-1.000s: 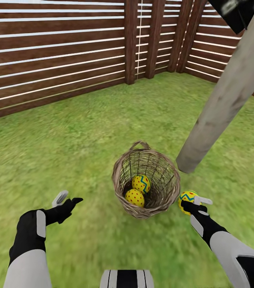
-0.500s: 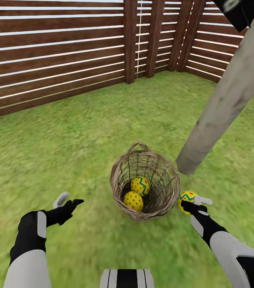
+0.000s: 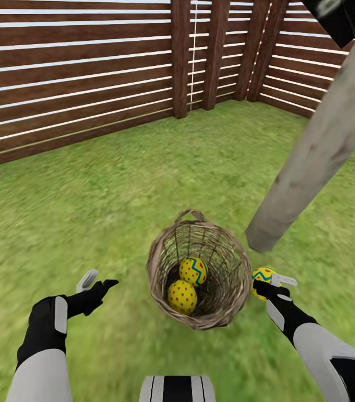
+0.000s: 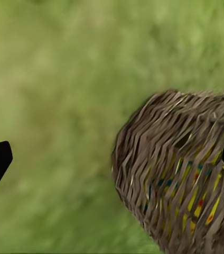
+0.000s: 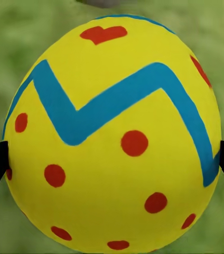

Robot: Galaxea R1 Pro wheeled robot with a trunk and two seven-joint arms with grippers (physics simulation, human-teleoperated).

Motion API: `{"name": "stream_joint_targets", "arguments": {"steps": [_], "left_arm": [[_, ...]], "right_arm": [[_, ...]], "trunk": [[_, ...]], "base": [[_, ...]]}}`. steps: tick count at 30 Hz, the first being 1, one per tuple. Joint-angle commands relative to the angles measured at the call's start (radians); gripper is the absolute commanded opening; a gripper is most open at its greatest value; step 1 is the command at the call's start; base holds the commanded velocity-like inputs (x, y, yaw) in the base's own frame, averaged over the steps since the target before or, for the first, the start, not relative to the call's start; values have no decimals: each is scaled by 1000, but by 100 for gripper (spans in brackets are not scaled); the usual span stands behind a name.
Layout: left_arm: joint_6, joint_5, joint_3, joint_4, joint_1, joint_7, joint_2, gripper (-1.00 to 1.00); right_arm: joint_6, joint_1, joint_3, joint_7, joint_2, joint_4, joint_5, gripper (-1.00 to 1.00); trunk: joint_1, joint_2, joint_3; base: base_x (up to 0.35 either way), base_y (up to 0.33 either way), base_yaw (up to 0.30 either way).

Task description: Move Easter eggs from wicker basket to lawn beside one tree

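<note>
The wicker basket [image 3: 200,268] stands on the lawn [image 3: 116,195] in the middle of the head view. Inside it lie a red-dotted yellow egg [image 3: 182,296] and an egg with a blue zigzag [image 3: 193,271]. My right gripper [image 3: 268,282] is shut on a third egg [image 3: 261,276] with a blue zigzag, just right of the basket and near the foot of the tree trunk [image 3: 311,151]. That egg [image 5: 112,135] sits between the fingers in the right wrist view. My left gripper [image 3: 96,282] hangs open left of the basket [image 4: 180,174].
A dark brown slatted fence [image 3: 77,72] runs along the back and turns a corner at the far right. Open grass spreads to the left and behind the basket. The pale trunk leans across the right side.
The whole view has shifted: basket and trunk foot sit lower and nearer in the picture, so the camera has moved forward. Both grippers keep their poses, the right still holding its egg.
</note>
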Motion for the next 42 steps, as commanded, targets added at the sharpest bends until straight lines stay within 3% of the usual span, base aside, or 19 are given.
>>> {"name": "stream_joint_targets", "arguments": {"steps": [1,6,15,32,33,42], "left_arm": [[6,0,4,-1,-1,-2,-1,100],[6,1,3,3,-1,-2,-2,100],[6,3,1,4,-1,1,-5,100],[6,3,1,4,-1,0,-6,100],[6,3,1,8,-1,0,-6,100],[6,3,1,17,-1,-2,-6,100]], "right_arm": [[-6,-1,2,1,0,-1,-5,-100],[-6,-1,2,1,0,-1,-5,-100],[-6,-1,2,1,0,-1,-5,-100],[-6,-1,2,1,1,6,-5,-100],[-6,-1,2,1,1,8,-5,100],[-6,-1,2,1,0,10,-8,100]], "trunk": [[0,0,-1],[0,0,-1],[4,-2,-35],[4,-2,-35],[4,-2,-35],[1,-1,-8]], "base": [[158,-52,0],[42,-13,0],[1,0,0],[0,0,0],[0,0,0],[0,0,0]]}}
